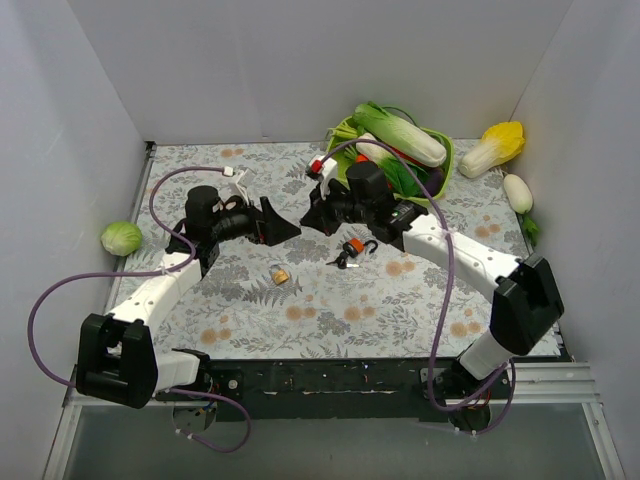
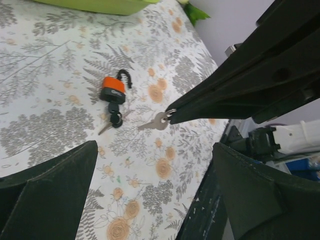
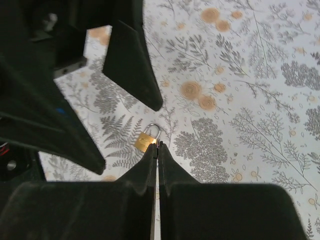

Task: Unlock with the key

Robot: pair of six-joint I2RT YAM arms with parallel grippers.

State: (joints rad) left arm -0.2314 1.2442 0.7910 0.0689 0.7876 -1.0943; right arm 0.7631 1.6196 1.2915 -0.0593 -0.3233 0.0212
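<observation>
The key (image 2: 115,119), black-headed with a short silver blade, lies on the floral cloth against the base of an orange padlock (image 2: 112,89) whose shackle stands open; both show in the top view, the key (image 1: 343,262) and the orange padlock (image 1: 352,248). A small brass padlock (image 3: 147,140) lies shut on the cloth (image 1: 280,274). My right gripper (image 3: 157,146) is shut on a plain silvery key (image 2: 156,121) and holds it above the cloth, over the brass padlock. My left gripper (image 2: 154,146) is open and empty, facing the right gripper's tips (image 1: 308,215).
A green tray (image 1: 446,160) of vegetables stands at the back right. A cabbage (image 1: 120,237) lies at the left wall. A yellow chicory (image 1: 495,147) and a white radish (image 1: 518,192) lie at the right. White walls enclose the table.
</observation>
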